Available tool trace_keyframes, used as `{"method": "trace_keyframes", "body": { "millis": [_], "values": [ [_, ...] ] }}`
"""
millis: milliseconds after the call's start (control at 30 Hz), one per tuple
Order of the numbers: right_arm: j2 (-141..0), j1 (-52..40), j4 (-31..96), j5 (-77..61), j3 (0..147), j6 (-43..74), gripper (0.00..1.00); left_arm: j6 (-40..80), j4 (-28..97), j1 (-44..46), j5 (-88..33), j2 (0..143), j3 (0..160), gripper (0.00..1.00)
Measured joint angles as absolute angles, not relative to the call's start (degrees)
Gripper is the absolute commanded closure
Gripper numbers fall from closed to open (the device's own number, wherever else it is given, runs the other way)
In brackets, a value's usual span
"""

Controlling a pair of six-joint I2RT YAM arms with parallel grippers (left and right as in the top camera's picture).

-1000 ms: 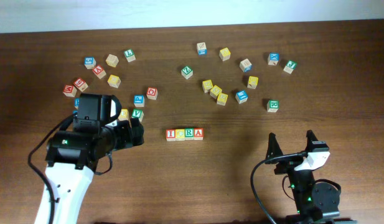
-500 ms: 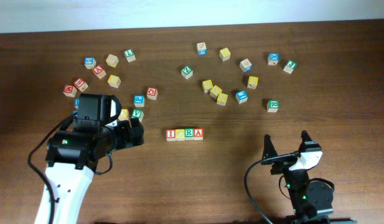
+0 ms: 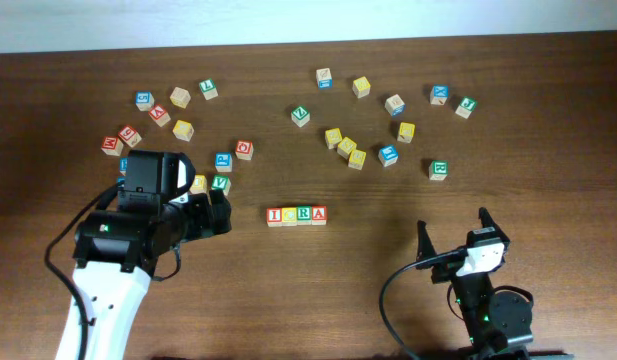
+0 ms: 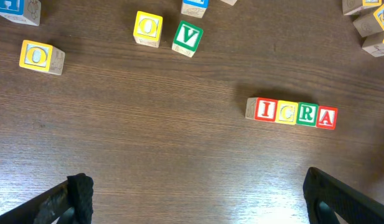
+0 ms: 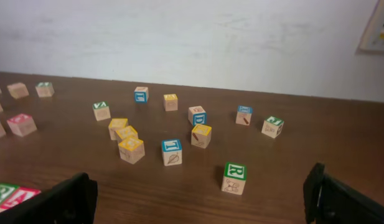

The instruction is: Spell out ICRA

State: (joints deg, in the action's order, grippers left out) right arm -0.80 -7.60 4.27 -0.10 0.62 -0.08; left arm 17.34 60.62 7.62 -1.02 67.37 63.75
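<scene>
Four wooden cubes stand touching in a row at the table's middle, reading I C R A: red I [image 3: 275, 215], yellow C [image 3: 289, 215], green R [image 3: 304, 215], red A [image 3: 319, 215]. The left wrist view shows the same row, I [image 4: 265, 109], C [image 4: 285, 111], R [image 4: 307, 113], A [image 4: 327, 117]. My left gripper [image 3: 220, 212] is open and empty, left of the row and apart from it. My right gripper [image 3: 451, 233] is open and empty near the front right. The row's right end [image 5: 8, 194] shows at the right wrist view's lower left.
Loose letter cubes lie scattered behind the row: a cluster at the back left [image 3: 158, 115], a yellow O [image 4: 147, 27] and green V [image 4: 187, 37] by my left gripper, a group at the back right [image 3: 346, 147], and a spare green R cube [image 3: 438, 169] [image 5: 234, 178].
My right arm has moved down a little and slightly left. The left arm and the cubes have not moved.
</scene>
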Motion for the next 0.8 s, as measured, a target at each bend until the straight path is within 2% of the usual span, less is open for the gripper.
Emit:
{"method": "trace_keyframes", "body": {
  "millis": [800],
  "values": [
    [-0.8,-5.5,4.3,-0.1,0.6,1.5,0.02,17.3,60.6,7.6,-1.0,67.4,63.7,0.01]
  ]
}}
